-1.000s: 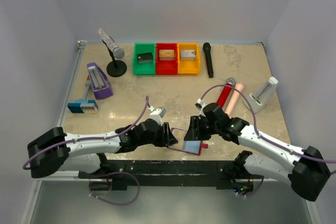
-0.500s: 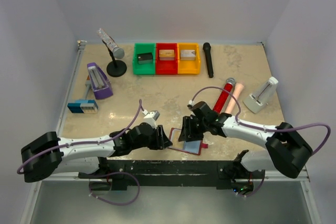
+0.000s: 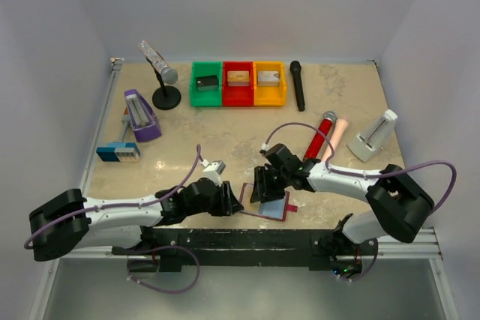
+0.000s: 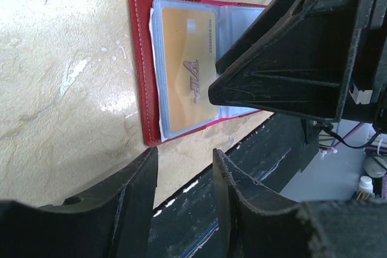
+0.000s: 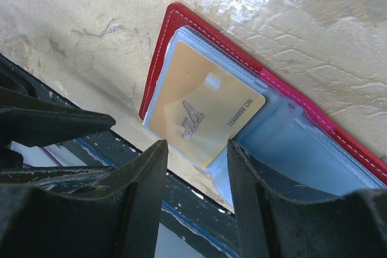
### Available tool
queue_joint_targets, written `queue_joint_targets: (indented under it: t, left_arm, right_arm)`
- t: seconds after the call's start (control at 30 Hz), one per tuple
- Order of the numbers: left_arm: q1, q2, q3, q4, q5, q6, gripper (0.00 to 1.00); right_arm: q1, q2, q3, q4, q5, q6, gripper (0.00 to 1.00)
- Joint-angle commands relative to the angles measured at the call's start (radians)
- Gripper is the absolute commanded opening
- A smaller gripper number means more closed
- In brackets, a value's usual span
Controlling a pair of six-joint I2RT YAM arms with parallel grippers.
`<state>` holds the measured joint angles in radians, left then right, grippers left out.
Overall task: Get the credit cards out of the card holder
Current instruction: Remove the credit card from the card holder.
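Shows the card holder (image 3: 276, 209) lying open and flat on the counter (image 3: 225, 136), close to its near edge, with the red tab strap (image 3: 292, 207) pointing to the right. Shows also the gold-tan credit card (image 4: 184, 77) sitting inside a light blue clear pocket (image 5: 302, 143) of the holder, face up, with its printed letters readable.

Folds the left arm back from its base, low along the near edge of the counter: elbow out at the far left, forearm running to the right toward the holder. Places the left end effector (image 3: 234, 201) just beside the left edge of the holder, nearly level with the counter. Has the two fingers spread, with a clear gap between them and nothing inside the gap.

Folds the right arm back from its base: elbow out at the right, forearm running to the left, low over the counter. Sets the right end effector (image 3: 262, 185) over the far left part of the holder, tilted down toward it. Has the fingers spread here too, pinching nothing. In the right wrist view, frames one edge of the gold-tan card between the two fingertips. Cannot tell whether a finger touches the card.
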<state>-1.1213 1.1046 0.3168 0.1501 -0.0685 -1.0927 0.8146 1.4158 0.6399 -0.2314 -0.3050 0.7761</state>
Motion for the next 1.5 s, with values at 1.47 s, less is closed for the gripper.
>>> queue_joint_targets:
  t: [1.47]
  left_arm:
    - [0.064,0.254,0.191,0.003,-0.002,0.103,0.08]
  right_arm:
    - [0.032,-0.132,-0.148,0.253,0.073,0.121,0.44]
